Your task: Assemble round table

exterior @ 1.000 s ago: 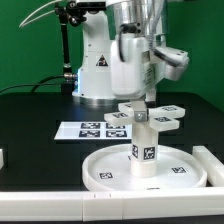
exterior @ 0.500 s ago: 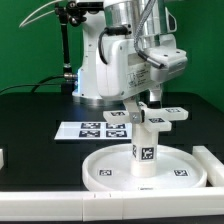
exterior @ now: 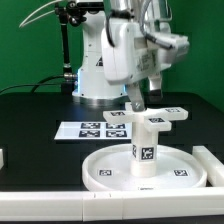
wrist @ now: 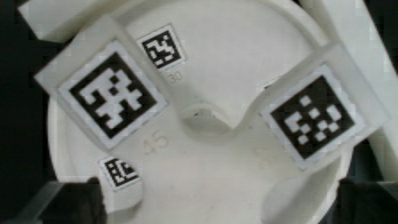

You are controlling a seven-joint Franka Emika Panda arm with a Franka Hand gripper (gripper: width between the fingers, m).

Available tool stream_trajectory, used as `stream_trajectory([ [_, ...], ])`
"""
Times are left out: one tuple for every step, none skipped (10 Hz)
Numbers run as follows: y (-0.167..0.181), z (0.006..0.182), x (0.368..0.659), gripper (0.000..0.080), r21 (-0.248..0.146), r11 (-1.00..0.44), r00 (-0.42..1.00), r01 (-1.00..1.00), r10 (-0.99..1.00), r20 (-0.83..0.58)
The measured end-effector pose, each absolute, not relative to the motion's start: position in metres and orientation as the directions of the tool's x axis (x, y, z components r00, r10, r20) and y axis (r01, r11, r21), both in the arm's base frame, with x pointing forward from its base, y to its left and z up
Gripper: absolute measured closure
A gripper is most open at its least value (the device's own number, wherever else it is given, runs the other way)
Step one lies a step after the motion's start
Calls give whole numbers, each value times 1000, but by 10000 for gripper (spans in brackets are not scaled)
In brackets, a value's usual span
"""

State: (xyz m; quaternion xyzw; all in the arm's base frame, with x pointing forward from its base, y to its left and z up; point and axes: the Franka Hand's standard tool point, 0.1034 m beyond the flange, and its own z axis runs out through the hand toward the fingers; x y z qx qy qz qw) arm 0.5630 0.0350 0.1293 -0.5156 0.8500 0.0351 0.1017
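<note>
Just behind a long white bar in the exterior view lies the large rimmed round disc (exterior: 148,165), flat on the black table (exterior: 40,125) with its rim upward, so it reads as a shallow dish. The only thing standing in it is the short cylindrical leg (exterior: 145,147), upright at about the centre; the rest of the dish floor is bare apart from its small printed tags. A white block (exterior: 208,163) lies just beside the disc on the exterior view's right.

On top of the leg sits the cross-shaped foot piece (exterior: 155,117), roughly level. The wrist view looks straight down on the foot piece (wrist: 187,105), its tagged lobes filling the picture over the disc's pale rim.

The gripper (exterior: 139,98) hangs just above and behind the foot piece (apparently not touching it). The jaws look parted with nothing between them, though their tips are partly hidden and only show as dark corners in the wrist view.

By my reading, the step in hand is fixing the foot piece to the leg. If it is not yet tight, the next move calls for a square grasp on the cross and a turn about the leg's axis, without tipping the leg.

Farther back the marker board (exterior: 90,128) lies flat on the table, well apart from the disc.
</note>
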Motion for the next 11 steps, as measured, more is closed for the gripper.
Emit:
stream_trajectory([
  [35,126,562,151,-44,464,-447,-885,-871,-204],
  [35,125,562,151,-56,406,-389,-912,-900,-199],
  [36,124,562,151,-78,297,-278,-952,-942,-190],
  [40,125,563,151,-92,206,-187,-974,-965,-182],
  [45,127,564,151,-109,66,-49,-992,-988,-148],
  [50,127,565,151,-123,-95,108,-988,-989,-102],
  [52,126,564,151,-128,-189,200,-974,-976,-87],
  [50,126,564,151,-134,-264,276,-955,-958,-76],
  [50,126,564,151,-139,-339,350,-931,-935,-65],
  [49,126,564,151,-144,-420,431,-896,-901,-52],
  [50,126,564,151,-147,-479,489,-866,-871,-43],
])
